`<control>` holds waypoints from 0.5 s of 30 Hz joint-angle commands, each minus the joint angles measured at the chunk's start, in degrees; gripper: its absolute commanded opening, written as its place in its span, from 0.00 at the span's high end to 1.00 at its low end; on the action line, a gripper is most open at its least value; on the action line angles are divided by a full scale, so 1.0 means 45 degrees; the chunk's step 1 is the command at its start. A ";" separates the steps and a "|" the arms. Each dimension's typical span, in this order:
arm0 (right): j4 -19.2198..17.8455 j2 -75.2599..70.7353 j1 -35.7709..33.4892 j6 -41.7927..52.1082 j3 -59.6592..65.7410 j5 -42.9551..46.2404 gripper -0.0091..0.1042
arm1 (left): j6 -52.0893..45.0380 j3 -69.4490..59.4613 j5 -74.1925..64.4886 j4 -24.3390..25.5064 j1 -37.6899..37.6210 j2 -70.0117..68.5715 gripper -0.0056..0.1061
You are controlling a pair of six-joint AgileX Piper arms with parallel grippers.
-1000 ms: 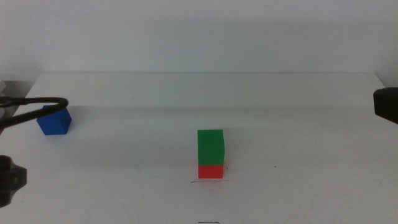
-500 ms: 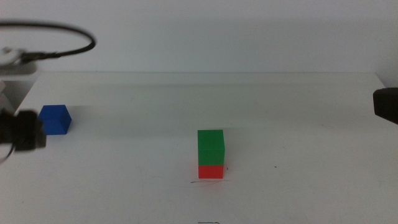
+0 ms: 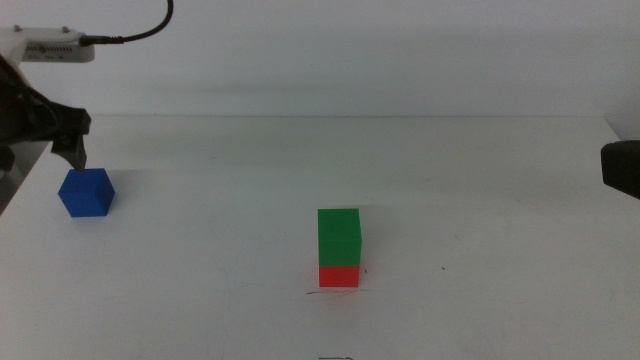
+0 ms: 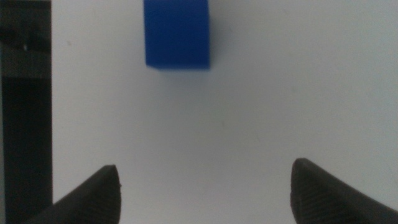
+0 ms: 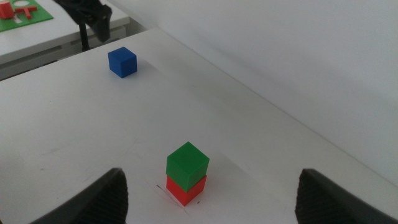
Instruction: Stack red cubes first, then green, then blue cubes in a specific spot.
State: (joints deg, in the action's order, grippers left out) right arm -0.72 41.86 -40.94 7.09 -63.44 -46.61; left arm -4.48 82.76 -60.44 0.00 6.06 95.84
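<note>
The left gripper (image 3: 75, 140) has moved from the table's left edge to hover above the blue cube (image 3: 86, 192), jaws released. The green cube (image 3: 339, 236) rests on the red cube (image 3: 339, 276) mid-table. The right gripper (image 5: 208, 193) waits at the right, jaws spread.
</note>
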 commanded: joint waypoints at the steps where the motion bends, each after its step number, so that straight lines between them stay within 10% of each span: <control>1: -0.0106 -0.0005 0.0080 0.0154 -0.0316 0.0898 0.23 | -0.0517 0.1116 0.0204 -0.0397 0.0239 0.0206 0.11; 15: -0.0106 -0.0005 0.0080 0.0154 -0.0316 0.0898 0.23 | -0.1683 0.3464 0.0314 -0.0520 0.0578 0.3646 0.11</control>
State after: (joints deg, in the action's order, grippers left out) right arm -0.72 41.86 -40.94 7.09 -63.44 -46.61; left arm -11.85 95.87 -60.25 -1.55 8.47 114.52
